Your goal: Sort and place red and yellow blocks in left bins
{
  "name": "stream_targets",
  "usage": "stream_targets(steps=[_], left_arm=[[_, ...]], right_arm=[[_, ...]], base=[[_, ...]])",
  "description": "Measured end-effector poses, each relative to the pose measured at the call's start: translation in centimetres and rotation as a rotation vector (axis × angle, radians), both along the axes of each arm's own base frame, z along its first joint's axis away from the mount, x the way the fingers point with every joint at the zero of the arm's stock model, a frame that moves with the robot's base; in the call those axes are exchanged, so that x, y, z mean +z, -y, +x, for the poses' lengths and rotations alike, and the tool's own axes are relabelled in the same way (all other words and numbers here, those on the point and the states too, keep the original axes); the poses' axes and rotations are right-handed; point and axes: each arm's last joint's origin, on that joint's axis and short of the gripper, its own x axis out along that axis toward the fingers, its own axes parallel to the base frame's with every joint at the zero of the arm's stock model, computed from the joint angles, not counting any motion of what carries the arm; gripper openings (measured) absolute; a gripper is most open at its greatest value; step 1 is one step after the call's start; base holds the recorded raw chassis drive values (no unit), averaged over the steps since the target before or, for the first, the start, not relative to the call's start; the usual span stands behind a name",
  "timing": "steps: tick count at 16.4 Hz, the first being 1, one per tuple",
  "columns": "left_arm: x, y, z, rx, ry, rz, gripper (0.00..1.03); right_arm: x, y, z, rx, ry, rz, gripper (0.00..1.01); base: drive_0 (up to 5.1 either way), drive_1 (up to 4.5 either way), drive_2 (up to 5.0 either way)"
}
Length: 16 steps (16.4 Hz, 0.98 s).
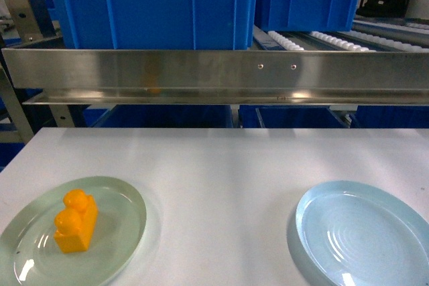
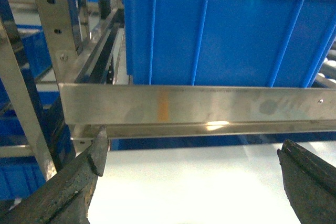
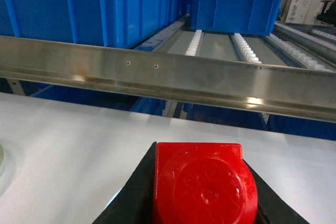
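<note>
**Red block in R grip, yellow still on plate**

Left side first. Yellow brick (image 1: 76,221) sits on the greenish glass plate (image 1: 127,199) at the table's (image 1: 221,179) near-left corner, studs up, untouched. Left gripper (image 2: 191,166) isn't in the head view; in its wrist cam the fingers (image 2: 97,156) stand spread wide w/ nothing between them, pointed at the steel rail (image 2: 210,108) and the big blue crate (image 2: 220,30) behind it. The brick is out of that cam's view, so it's nowhere near those fingers.

Centre: bare table, rail across the back, crate wall above it.

Right: blue plate (image 1: 315,232) has nothing on it. In the right wrist cam the red block (image 3: 202,182) is clamped between the dark fingers (image 3: 131,198) of the right gripper (image 3: 199,192), one each side, held above the table, facing the rail. Second, smaller blue crate (image 3: 236,6) sits on rollers further back.

Step, as I read it: red is picked, mid-carry. Next move needs lift over the rail, reach across to a left crate, then release. Yellow pick comes after, prob. by L arm.
</note>
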Motion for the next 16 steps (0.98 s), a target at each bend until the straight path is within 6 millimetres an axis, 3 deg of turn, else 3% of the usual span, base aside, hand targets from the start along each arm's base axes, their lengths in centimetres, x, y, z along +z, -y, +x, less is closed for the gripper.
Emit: stream_targets(steps=[2, 3, 4, 5, 7, 12, 16], left_arm=[[0.3, 0.8, 0.3, 0.018, -0.031, 0.007, 0.98], [0.0, 1.3, 1.3, 0.029, -0.045, 0.026, 0.98], [-1.6, 2.0, 2.7, 0.039, -0.082, 0.053, 0.98], [-4.5, 2.6, 3.7, 0.045, -0.171, 0.079, 0.98], [-8.0, 3.6, 4.4, 0.073, -0.260, 0.119, 0.98], [-12.5, 6.1, 3.0, 0.100, -0.414, 0.143, 0.98], [-16.1, 6.0, 2.5, 0.157, -0.490, 0.132, 0.98]], right_arm=[[-0.5, 0.0, 0.1, 0.000, -0.038, -0.003, 0.27], [-0.5, 0.0, 0.1, 0.000, -0.034, -0.002, 0.27], [-0.4, 0.0, 0.1, 0.000, -0.031, -0.002, 0.27], [-0.5, 0.0, 0.1, 0.000, -0.031, -0.002, 0.27], [-0.5, 0.0, 0.1, 0.000, -0.031, -0.002, 0.27], [-0.5, 0.0, 0.1, 0.000, -0.031, -0.002, 0.27], [-0.5, 0.0, 0.1, 0.000, -0.031, -0.002, 0.27]], base=[[0.0, 0.00, 0.0], [0.0, 0.00, 0.0], [0.0, 0.00, 0.0], [0.0, 0.00, 0.0], [0.0, 0.00, 0.0], [0.0, 0.00, 0.0], [0.0, 0.00, 0.0]])
